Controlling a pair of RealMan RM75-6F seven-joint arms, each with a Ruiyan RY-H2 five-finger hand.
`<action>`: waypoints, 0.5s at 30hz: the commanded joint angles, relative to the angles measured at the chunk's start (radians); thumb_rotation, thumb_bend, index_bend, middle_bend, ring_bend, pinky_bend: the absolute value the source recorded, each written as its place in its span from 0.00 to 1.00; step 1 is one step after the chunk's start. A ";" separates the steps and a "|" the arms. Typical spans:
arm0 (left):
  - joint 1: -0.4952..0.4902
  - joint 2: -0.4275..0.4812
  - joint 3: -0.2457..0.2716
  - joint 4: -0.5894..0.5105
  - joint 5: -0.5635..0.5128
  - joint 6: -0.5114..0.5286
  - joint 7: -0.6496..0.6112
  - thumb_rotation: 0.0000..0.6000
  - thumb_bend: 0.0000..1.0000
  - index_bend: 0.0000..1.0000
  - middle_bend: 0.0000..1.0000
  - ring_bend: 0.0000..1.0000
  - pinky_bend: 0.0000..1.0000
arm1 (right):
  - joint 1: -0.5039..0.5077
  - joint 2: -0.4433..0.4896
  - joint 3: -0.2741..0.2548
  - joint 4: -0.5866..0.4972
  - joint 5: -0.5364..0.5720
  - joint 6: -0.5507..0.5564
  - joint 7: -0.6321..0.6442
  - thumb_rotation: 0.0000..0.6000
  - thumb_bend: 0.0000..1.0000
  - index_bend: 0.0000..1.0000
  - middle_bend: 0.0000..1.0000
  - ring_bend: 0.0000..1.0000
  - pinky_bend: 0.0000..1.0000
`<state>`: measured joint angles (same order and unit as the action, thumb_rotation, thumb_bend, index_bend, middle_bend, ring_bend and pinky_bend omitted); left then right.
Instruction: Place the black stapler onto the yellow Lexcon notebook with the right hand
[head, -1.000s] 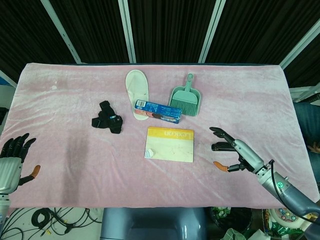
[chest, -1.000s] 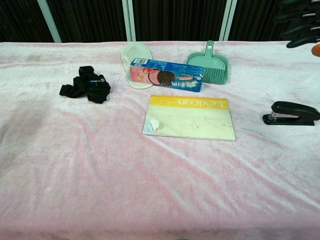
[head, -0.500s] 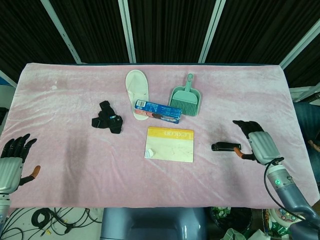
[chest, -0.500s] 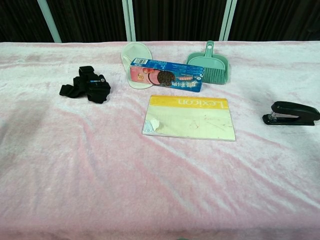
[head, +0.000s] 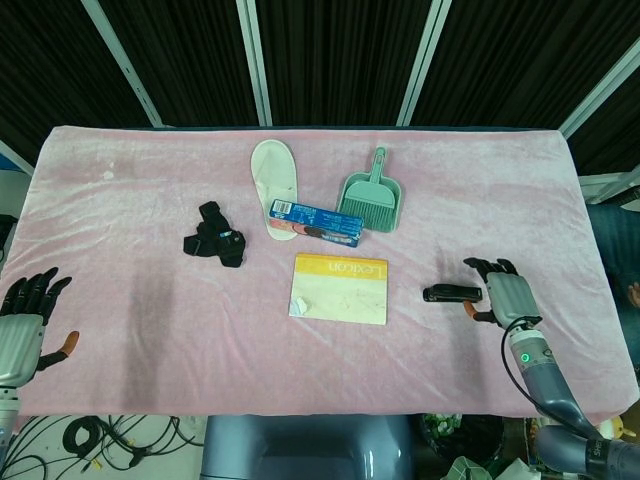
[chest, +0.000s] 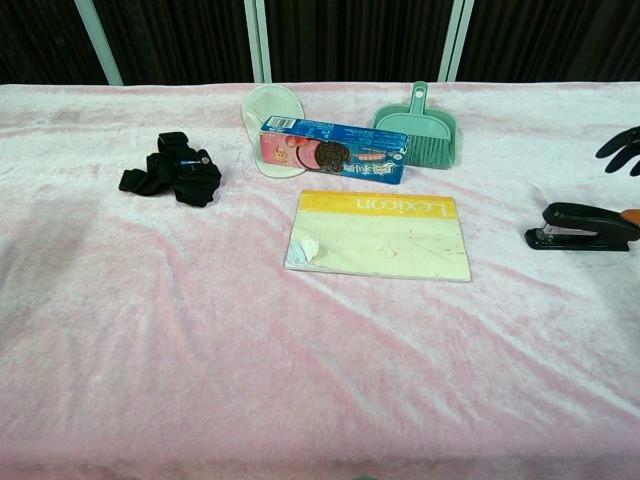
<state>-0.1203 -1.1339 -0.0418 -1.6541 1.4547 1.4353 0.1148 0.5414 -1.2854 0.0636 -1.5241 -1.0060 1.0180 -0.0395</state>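
Right hand (head: 505, 295) sits beside the stapler (head: 451, 293), fingers apart, holding nothing; pink cloth (head: 140, 190) covers the table.

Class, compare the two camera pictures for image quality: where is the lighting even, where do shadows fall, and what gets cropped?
Head view: even overhead light, sharp focus, a faint darker patch on the pink cloth at left. Chest view: soft shadows under the stapler and notebook; the right hand is cropped at the frame edge, only dark fingertips and the orange thumb tip showing. The left hand shows only in the head view.
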 joint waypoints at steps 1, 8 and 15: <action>0.000 0.001 0.000 0.000 -0.001 -0.001 0.000 1.00 0.32 0.11 0.01 0.00 0.00 | 0.001 -0.028 0.010 0.028 0.003 -0.009 0.001 1.00 0.25 0.25 0.25 0.26 0.10; -0.001 0.005 0.000 -0.005 -0.010 -0.009 0.003 1.00 0.32 0.11 0.01 0.00 0.00 | 0.004 -0.067 0.018 0.072 0.011 -0.042 0.006 1.00 0.26 0.29 0.28 0.29 0.12; -0.001 0.006 -0.001 -0.008 -0.014 -0.011 0.004 1.00 0.32 0.11 0.01 0.00 0.00 | 0.006 -0.097 0.034 0.113 0.010 -0.061 0.015 1.00 0.26 0.31 0.30 0.32 0.15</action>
<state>-0.1213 -1.1275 -0.0427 -1.6617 1.4404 1.4248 0.1186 0.5476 -1.3788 0.0943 -1.4149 -0.9938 0.9579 -0.0270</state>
